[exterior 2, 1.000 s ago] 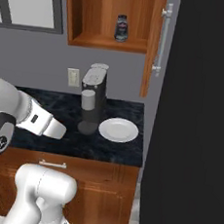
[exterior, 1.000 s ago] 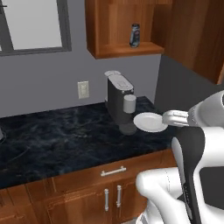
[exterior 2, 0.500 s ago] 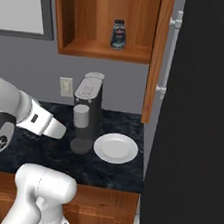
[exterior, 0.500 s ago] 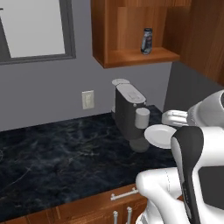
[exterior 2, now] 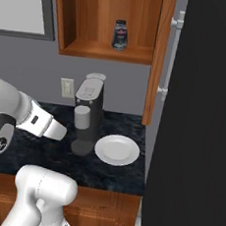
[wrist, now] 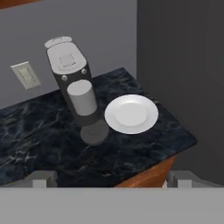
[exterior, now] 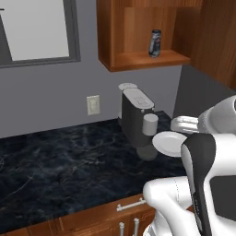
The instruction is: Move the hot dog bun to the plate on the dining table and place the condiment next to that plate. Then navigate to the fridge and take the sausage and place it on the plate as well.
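Facing the black marbled surface [wrist: 144, 144] at the corner by the tall dark grey fridge [exterior 2: 203, 119], I have the fingers [wrist: 111, 181] spread wide apart and holding nothing, just their tips showing at the bottom edge of the hand view. A plain white round plate [wrist: 131, 113] sits at centre frame beside a dark grey coffee machine [wrist: 74, 94] with a pale cup, and a small dark cylindrical bottle [exterior 2: 120, 34], probably the condiment, stands on the wooden cabinet shelf [exterior 2: 106, 50] at upper centre of the right base view. I see no bun or patterned plate here. My worry is mistaking this white plate for the target, or clipping the machine or cabinet edge when reaching up for that bottle.
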